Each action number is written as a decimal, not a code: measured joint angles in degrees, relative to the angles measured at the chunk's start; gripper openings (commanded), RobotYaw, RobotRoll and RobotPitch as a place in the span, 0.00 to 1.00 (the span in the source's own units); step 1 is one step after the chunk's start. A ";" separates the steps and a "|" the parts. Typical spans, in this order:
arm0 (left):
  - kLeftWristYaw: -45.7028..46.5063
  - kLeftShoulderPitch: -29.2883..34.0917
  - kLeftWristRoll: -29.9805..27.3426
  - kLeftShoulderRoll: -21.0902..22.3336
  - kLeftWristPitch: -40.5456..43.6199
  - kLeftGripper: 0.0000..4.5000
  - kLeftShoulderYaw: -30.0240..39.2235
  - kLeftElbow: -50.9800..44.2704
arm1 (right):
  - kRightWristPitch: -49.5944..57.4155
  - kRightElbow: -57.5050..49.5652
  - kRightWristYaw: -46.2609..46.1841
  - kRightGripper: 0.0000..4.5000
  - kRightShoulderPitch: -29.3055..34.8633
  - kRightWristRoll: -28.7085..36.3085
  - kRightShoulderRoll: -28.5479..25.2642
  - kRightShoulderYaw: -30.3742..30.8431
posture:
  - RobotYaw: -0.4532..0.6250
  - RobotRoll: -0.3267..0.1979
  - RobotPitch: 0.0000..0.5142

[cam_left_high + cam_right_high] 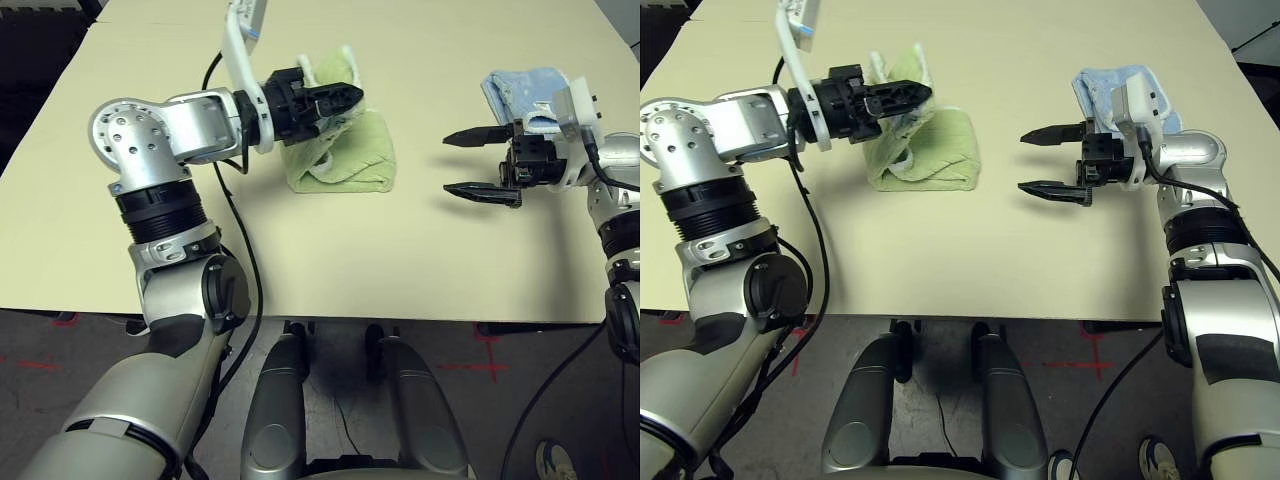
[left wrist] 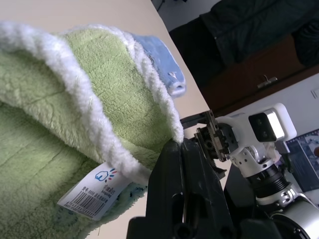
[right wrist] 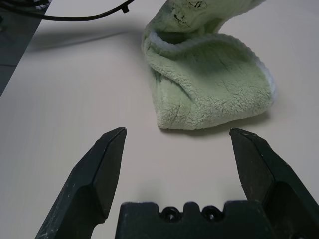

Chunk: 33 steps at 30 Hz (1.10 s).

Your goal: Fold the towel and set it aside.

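Towel edge lifted, clamped in left pincer, hiding the fold beneath; right pincer gaped empty beside towel.

The tabletop is bare between the towel and the right hand, so a hand can pass there. The near half is bare too. A black cable lies on the left beside the left arm. A blue towel sits behind the right hand.
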 measured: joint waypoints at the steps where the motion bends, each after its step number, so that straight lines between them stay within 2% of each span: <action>1: -0.30 0.24 -0.01 -0.14 0.02 0.00 -0.37 -0.01 | -0.13 0.07 0.00 1.00 0.00 -0.06 0.00 -0.07 | 0.48 0.62 0.54; 14: -3.35 5.70 1.23 -0.06 0.23 0.00 -7.73 -1.45 | -2.05 3.44 0.00 1.00 -0.73 -1.69 0.14 -1.84 | 0.48 0.62 0.53; 19: -3.13 5.75 2.44 -2.63 -1.84 0.00 -7.85 -1.02 | -2.04 2.83 0.00 1.00 -0.72 -1.78 0.72 -2.24 | 0.49 0.62 0.53; 23: -2.31 5.74 4.62 -4.54 -5.19 0.22 -8.92 0.66 | -1.64 2.09 -0.01 1.00 -0.72 -1.89 1.12 -2.24 | 0.47 0.62 0.53; 31: -2.08 5.47 6.51 -5.73 -7.98 0.86 -10.11 1.35 | -0.41 -0.95 -0.76 1.00 -0.29 -2.28 1.33 -2.24 | 0.47 0.62 0.52; 33: -2.08 5.31 6.56 -5.42 -8.19 0.99 -10.08 1.33 | -0.02 -1.38 -0.93 1.00 -0.03 -2.35 1.40 -2.24 | 0.47 0.62 0.52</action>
